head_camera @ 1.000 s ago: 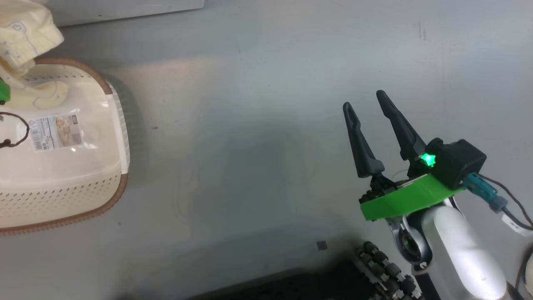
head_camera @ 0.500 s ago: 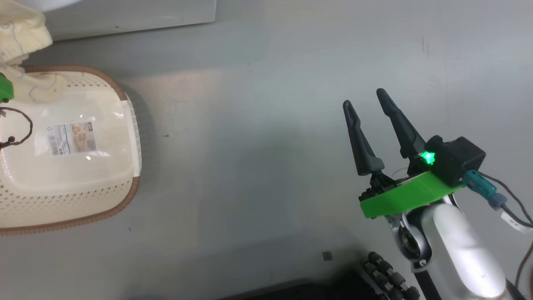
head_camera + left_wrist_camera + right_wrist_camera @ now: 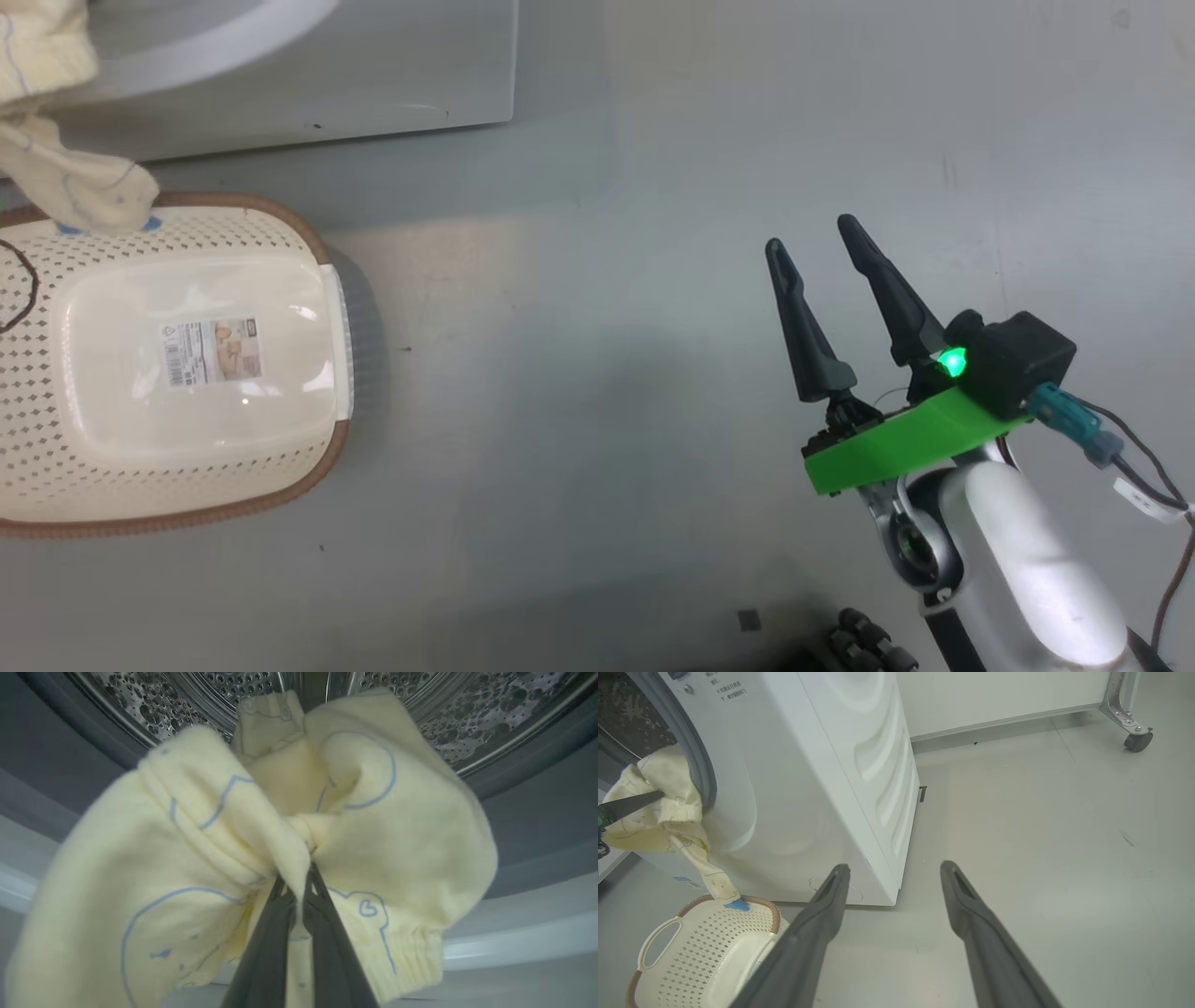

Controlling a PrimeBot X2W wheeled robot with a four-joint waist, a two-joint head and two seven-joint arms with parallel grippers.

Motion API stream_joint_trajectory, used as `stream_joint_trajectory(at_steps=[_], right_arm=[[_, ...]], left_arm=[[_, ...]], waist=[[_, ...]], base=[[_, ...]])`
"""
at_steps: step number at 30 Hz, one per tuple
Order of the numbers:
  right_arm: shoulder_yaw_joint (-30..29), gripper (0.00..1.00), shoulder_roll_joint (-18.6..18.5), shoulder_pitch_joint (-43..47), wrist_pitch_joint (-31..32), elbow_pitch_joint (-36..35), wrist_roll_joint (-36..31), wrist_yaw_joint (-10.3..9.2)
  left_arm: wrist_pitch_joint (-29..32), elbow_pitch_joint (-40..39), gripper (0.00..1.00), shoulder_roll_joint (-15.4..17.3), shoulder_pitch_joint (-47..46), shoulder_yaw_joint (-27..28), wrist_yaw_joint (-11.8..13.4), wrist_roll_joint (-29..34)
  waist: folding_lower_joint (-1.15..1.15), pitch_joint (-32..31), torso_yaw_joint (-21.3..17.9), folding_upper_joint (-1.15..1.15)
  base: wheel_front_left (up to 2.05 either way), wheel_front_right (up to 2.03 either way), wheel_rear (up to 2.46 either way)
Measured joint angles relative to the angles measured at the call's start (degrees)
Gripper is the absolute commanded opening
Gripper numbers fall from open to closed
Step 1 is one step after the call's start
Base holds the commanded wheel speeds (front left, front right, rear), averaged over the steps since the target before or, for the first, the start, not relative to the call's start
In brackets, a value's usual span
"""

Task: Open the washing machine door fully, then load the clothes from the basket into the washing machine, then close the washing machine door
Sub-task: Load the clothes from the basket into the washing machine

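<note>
We see the clothes (image 3: 187,858), one cream-yellow garment with thin blue line drawings, bunched at the mouth of the washing machine (image 3: 840,765), right in front of its perforated steel drum (image 3: 467,709). The left gripper (image 3: 296,882) is clamped tight on a fold of the clothes. In the right wrist view a narrow tail of the fabric hangs down, its blue-patched end touching the far rim of the basket (image 3: 187,509). The basket sits on the grey floor (image 3: 607,373) just in front of the washing machine, with a label sticker (image 3: 210,352) on its bottom. Well to the right, the right gripper (image 3: 809,233) hovers over bare floor, fingers spread apart, gripping nothing
</note>
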Motion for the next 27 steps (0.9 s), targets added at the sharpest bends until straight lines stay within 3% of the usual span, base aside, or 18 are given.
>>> stream_joint_trajectory(at_steps=[6,11,22,27], right_arm=[[0.1,1.00,0.0,0.0,0.0,-0.1,0.8,0.00],[0.2,1.00,0.0,0.0,0.0,-0.5,1.2,0.00],[1.0,1.00,0.0,-1.7,0.0,-2.1,2.5,0.00],[1.9,1.00,0.0,-2.3,0.0,-2.5,3.2,0.00]], left_arm=[[0.0,-5.6,0.00,2.2,0.1,2.6,0.0,2.3],[0.0,-8.1,0.00,5.0,-1.7,1.0,0.0,3.1],[7.3,-13.0,0.00,12.5,-20.9,-5.5,0.0,1.8],[11.2,-12.2,0.00,14.4,-28.6,-8.4,0.0,0.0]], waist=[[0.00,0.6,0.1,0.00],[0.01,2.6,-0.1,0.00],[0.01,8.2,-1.6,0.00],[0.02,10.4,-2.8,0.00]], base=[[0.00,0.00,0.00],[0.00,0.00,0.00],[0.00,0.00,0.00],[0.00,0.00,0.00]])
